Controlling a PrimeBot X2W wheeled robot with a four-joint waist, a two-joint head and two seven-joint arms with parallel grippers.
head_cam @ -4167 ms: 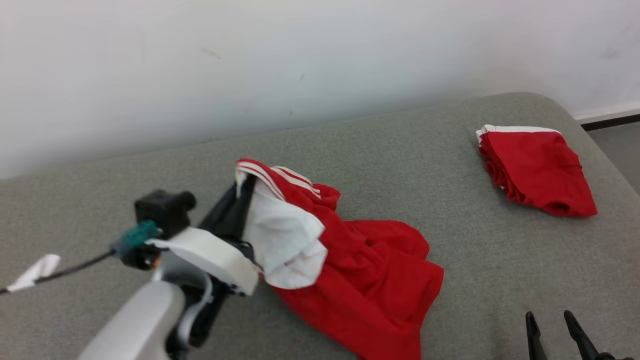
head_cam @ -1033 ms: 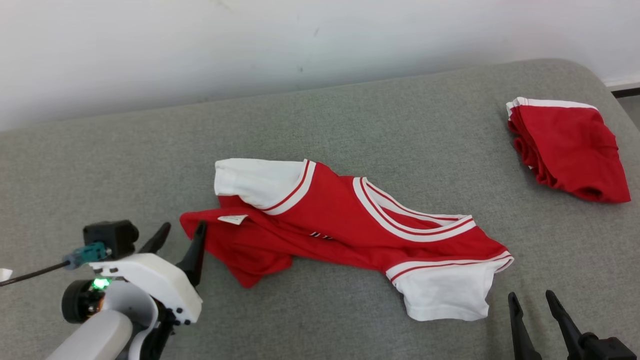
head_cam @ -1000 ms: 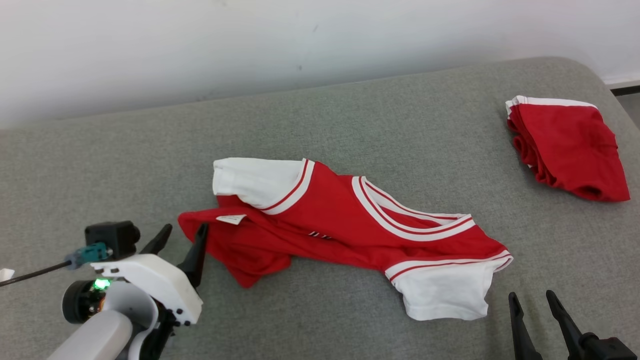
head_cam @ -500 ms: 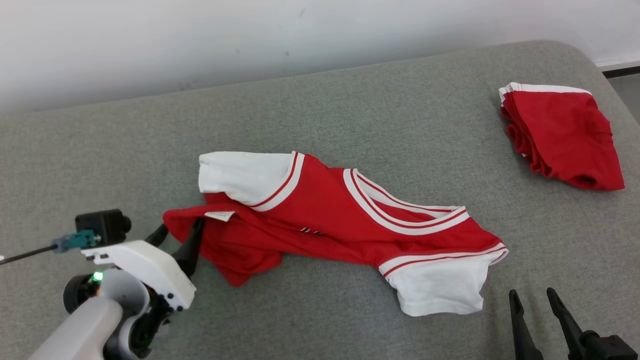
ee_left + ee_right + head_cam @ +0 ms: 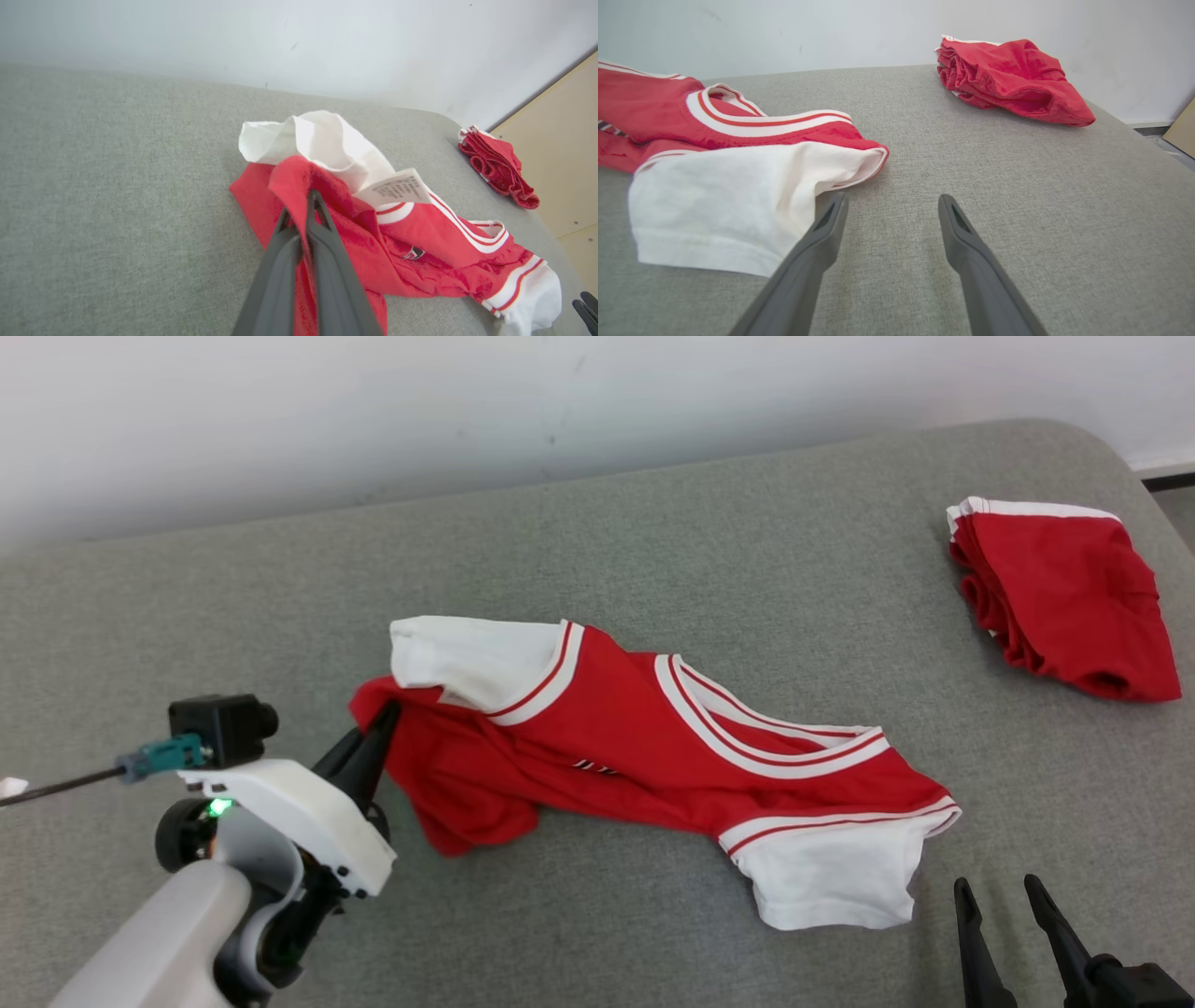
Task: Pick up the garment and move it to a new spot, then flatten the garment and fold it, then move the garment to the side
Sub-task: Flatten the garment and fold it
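The garment [image 5: 644, 756] is a red shirt with white sleeves and white-striped trim, lying crumpled across the middle of the grey cushion. My left gripper [image 5: 373, 733] is shut on the garment's red hem at its left end, lifting a fold of it. In the left wrist view the two dark fingers [image 5: 299, 242] pinch that red cloth [image 5: 299, 179], with a white care label [image 5: 397, 189] beside them. My right gripper [image 5: 994, 901] stands open at the lower right, just right of the white sleeve [image 5: 724, 205], touching nothing.
A second red garment [image 5: 1060, 597], folded, lies at the far right of the cushion [image 5: 700, 541], also seen as a red bundle [image 5: 1008, 79]. A white wall [image 5: 467, 411] runs behind the cushion. A beige panel [image 5: 560, 158] stands beyond the cushion's right end.
My left gripper has closed on the garment's left hem and raised it slightly; before it stood open beside the cloth. The right gripper has stayed put. The head view shifted a little.
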